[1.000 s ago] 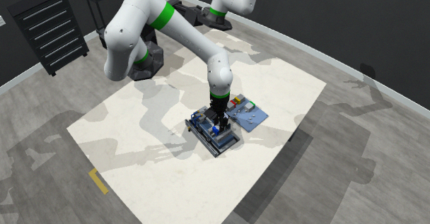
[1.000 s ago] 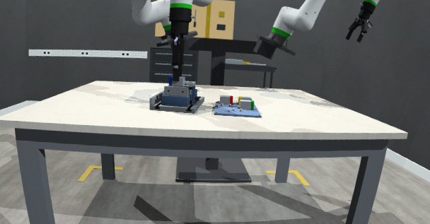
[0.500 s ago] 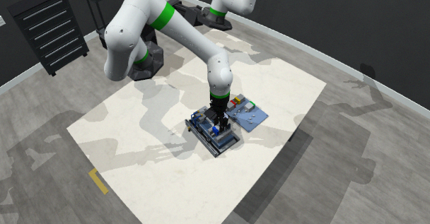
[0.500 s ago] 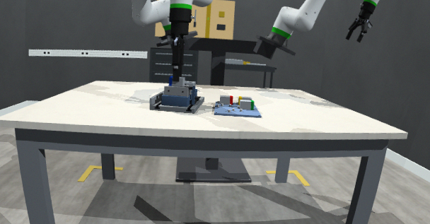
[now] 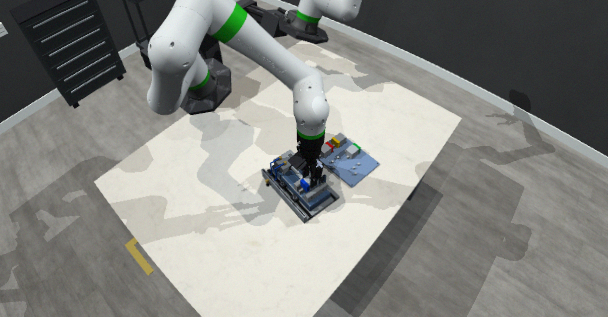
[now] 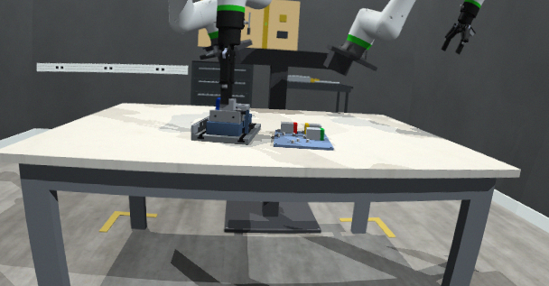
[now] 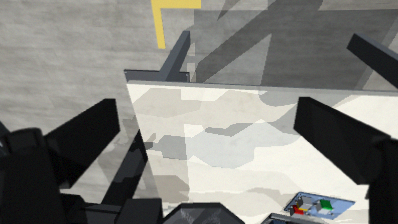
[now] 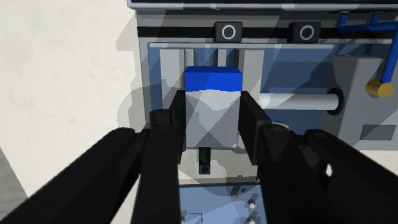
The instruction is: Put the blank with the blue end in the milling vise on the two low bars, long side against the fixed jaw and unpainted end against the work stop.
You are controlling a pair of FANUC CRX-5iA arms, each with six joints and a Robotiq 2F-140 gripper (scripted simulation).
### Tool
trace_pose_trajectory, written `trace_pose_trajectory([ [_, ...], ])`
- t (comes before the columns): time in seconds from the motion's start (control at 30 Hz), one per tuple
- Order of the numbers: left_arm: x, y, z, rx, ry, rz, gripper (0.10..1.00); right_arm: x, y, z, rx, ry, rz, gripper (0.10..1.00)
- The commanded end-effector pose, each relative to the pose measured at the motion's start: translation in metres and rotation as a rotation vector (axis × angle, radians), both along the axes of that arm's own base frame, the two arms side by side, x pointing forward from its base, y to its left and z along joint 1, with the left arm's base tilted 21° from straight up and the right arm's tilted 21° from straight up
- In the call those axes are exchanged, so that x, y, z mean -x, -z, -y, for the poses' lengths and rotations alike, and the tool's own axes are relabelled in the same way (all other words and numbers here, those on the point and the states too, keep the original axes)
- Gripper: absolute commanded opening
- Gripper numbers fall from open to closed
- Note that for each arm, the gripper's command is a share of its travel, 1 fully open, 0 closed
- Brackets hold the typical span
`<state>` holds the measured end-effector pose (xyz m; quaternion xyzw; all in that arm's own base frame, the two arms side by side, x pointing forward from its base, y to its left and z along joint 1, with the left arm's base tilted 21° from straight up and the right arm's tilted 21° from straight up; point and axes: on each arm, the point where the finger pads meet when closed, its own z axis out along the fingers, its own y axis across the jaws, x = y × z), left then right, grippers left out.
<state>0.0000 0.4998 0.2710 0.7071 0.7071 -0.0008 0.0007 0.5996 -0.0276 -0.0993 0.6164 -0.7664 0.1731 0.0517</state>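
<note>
My right hand (image 5: 313,179) (image 6: 226,98) (image 8: 211,106) points down over the vise (image 5: 325,203) (image 6: 224,128) (image 8: 295,74), its fingers part-closed and clamped on the long sides of the blue-ended blank (image 5: 304,184) (image 6: 218,103) (image 8: 212,117). The blank lies between my fingers, above the gap between the jaws; its blue end points away from my palm's near side, and its unpainted end is near the short dark rod (image 8: 204,159). Two low bars (image 8: 189,57) (image 8: 221,57) show just past the blue end. I cannot tell whether the blank touches the bars, the fixed jaw or the rod.

Beside my hand, on the table (image 5: 225,255) (image 6: 271,162) (image 7: 215,107), the blue plate (image 5: 359,173) (image 6: 300,144) (image 7: 343,208) (image 8: 212,205) bears pegs and three blanks: red-ended (image 5: 327,149) (image 6: 288,127), yellow-ended (image 5: 340,139) and green-ended (image 5: 353,150) (image 6: 314,133). A tiny dark mark (image 8: 243,190) on the plate is too small to read. On my other side, blue hoses (image 5: 274,164) (image 8: 391,55) run to the vise's end block.

My left hand (image 6: 451,46) (image 7: 207,114) hangs well apart, wide open, nothing in its grip.
</note>
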Motion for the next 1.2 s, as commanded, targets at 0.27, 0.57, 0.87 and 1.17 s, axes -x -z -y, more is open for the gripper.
trace_pose_trajectory([
  [0.27, -0.0001, -0.0010, -0.0002, -0.002, 0.000, 0.000, 1.000, -0.0009, 0.0001, -0.0002, 0.000, -0.001, 0.002, 0.099],
  [0.57, -0.0001, -0.0010, -0.0002, -0.002, 0.000, 0.000, 1.000, -0.0010, 0.0008, 0.0001, 0.000, -0.001, 0.002, 0.099],
  [0.87, -0.0001, -0.0010, -0.0002, -0.002, 0.000, 0.000, 1.000, -0.0011, 0.0014, 0.0003, 0.000, -0.001, 0.002, 0.099],
  [1.17, -0.0001, -0.0010, -0.0002, -0.002, 0.000, 0.000, 1.000, -0.0012, 0.0023, 0.0006, 0.000, -0.001, 0.002, 0.099],
])
